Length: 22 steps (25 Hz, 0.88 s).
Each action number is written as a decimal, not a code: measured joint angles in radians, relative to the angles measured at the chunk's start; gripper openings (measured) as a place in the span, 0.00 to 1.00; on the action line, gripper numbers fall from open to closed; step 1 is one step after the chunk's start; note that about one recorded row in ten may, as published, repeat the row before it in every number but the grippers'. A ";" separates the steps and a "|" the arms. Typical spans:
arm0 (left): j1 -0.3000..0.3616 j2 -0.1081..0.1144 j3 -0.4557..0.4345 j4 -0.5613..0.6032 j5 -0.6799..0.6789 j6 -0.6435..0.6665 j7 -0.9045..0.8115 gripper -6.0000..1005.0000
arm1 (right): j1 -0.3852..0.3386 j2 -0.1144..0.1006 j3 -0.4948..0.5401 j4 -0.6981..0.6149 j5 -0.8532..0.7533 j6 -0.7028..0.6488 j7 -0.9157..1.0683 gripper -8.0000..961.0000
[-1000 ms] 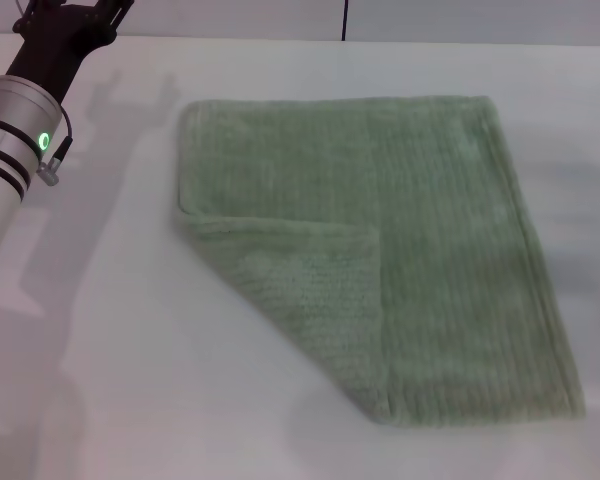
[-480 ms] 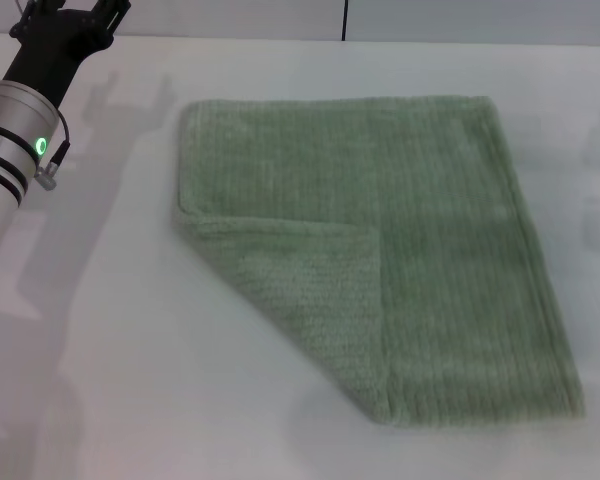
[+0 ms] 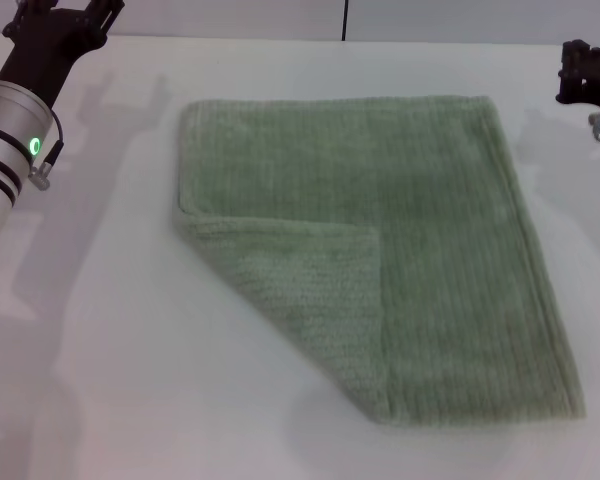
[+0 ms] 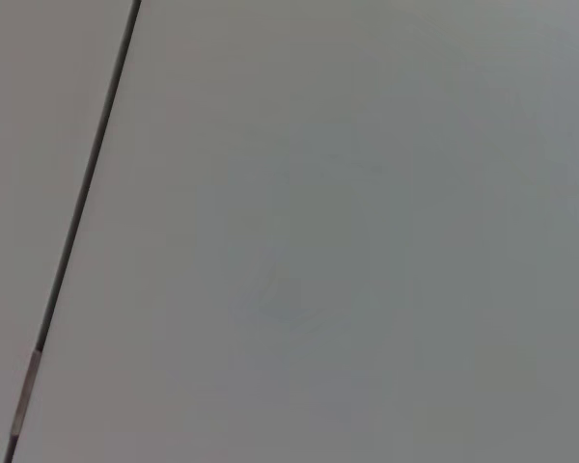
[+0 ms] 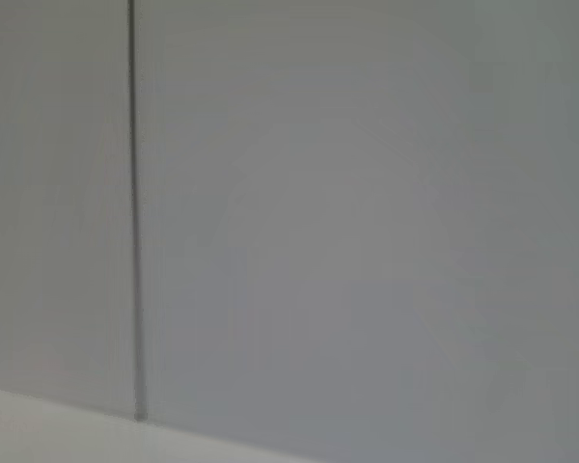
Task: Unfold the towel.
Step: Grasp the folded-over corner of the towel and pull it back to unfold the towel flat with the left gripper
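Observation:
The pale sage-green towel (image 3: 420,230) lies flat on the white table (image 3: 130,350) in the head view. Its near left corner is folded over onto the cloth as a triangular flap (image 3: 315,290). My left gripper (image 3: 65,15) is at the far left, raised well away from the towel, its fingertips cut off by the top of the view. My right gripper (image 3: 585,75) shows at the far right edge, beside the towel's far right corner and apart from it. Neither wrist view shows the towel or fingers.
A grey back wall (image 3: 230,18) with a dark vertical seam (image 3: 344,20) stands behind the table. Both wrist views show this wall (image 4: 347,231) and seam (image 5: 132,212), the right one also a strip of the white table. Bare table surrounds the towel on all sides.
My right gripper has come into the head view at the far right edge. My left arm has drifted slightly left and away. The towel has not moved.

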 joint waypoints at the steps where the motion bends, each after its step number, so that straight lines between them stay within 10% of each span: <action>1: 0.000 0.000 0.000 0.000 0.000 0.000 0.000 0.80 | 0.005 -0.001 0.035 -0.030 0.001 -0.092 0.012 0.05; 14: -0.008 0.003 0.000 0.008 0.000 0.023 0.001 0.80 | 0.176 -0.014 0.434 -0.143 -0.012 -0.909 0.083 0.03; 22: -0.012 0.001 0.000 0.008 0.000 0.044 0.001 0.80 | 0.311 -0.052 0.533 -0.050 -0.095 -1.147 0.121 0.03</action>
